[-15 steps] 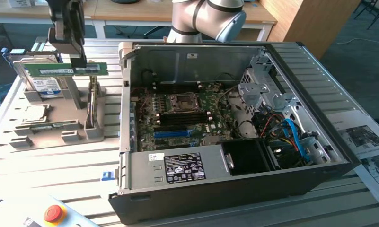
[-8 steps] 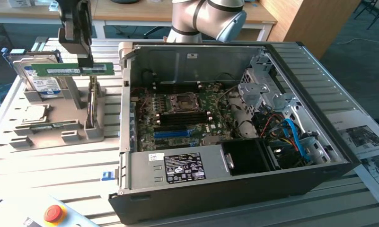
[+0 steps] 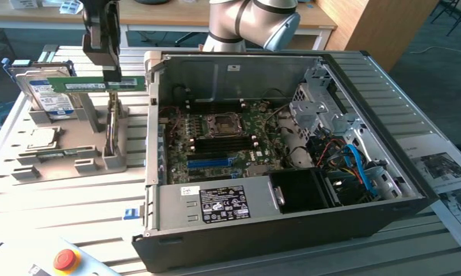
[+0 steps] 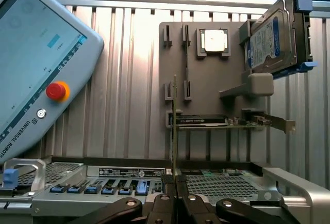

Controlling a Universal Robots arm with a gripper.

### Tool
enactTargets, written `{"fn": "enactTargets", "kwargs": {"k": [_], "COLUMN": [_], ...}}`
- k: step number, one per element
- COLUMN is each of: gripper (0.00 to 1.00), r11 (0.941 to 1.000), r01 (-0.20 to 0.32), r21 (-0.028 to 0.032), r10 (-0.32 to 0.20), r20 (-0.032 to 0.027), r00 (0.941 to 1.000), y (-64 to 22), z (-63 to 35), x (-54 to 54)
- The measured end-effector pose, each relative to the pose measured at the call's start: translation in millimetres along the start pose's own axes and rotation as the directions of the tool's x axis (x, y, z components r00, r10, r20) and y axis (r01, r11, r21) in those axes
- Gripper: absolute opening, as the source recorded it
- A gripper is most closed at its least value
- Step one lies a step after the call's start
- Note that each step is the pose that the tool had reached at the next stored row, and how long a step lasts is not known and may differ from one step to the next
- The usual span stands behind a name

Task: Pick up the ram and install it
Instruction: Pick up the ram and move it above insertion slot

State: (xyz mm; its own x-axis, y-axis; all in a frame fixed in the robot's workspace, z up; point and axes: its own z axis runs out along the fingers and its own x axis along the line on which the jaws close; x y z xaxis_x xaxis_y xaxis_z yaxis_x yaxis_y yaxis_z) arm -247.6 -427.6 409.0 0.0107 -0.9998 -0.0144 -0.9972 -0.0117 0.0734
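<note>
Exterior view: slatted metal table (image 3: pixel 61 201), wooden desk (image 3: pixel 184 16) at the back. My fingers (image 3: pixel 111 72) are clamped on the ram (image 3: pixel 96 84), held level over the grey holder tray (image 3: pixel 57 167). The hard drive (image 3: pixel 50 95) is just beside it, and the open PC case (image 3: pixel 292 230) sits toward the exterior view's right.

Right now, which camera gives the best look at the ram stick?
The exterior view. There the ram shows its long green face and pale sticker, held level above the grey parts holder. The wrist view catches it edge-on, a thin sliver sticking out from the shut pincer.
</note>
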Motion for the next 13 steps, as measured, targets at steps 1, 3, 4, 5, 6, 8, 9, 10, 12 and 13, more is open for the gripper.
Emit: {"fn": "enactTargets", "kwargs": {"k": [1,3,4,5,6,8,9,10,12,13], "gripper": [0.12,0.12,0.12,0.12,0.12,0.12,0.12,0.12,0.12,0.12], "r11": [1.0,1.0,1.0,1.0,1.0,1.0,0.9999,0.9999,0.9999,0.9999], "r01": [0.0,0.0,0.0,0.0,0.0,0.0,0.0,0.0,0.0,0.0], "r21": [-0.0026,-0.007,-0.0075,-0.0081,-0.0087,-0.0098,-0.0104,-0.011,-0.0123,-0.0129], "r10": [0.0,0.0,0.0,0.0,0.0,0.0,0.0,0.0,0.0,0.0], "r20": [0.0,0.0001,0.0001,0.0,0.0,0.0002,0.0001,0.0001,0.0001,0.0001], "r00": [1.0,1.0,1.0,1.0,1.0,1.0,1.0,1.0,1.0,1.0], "y": [-7.8,-24.4,-26.4,-28.3,-30.4,-34.3,-36.3,-38.3,-42.5,-44.6], "z": [-0.6,-1.9,-2.0,-2.2,-2.4,-2.7,-2.9,-3.1,-3.4,-3.6], "x": [0.1,0.3,0.3,0.3,0.4,0.4,0.4,0.4,0.5,0.5]}}
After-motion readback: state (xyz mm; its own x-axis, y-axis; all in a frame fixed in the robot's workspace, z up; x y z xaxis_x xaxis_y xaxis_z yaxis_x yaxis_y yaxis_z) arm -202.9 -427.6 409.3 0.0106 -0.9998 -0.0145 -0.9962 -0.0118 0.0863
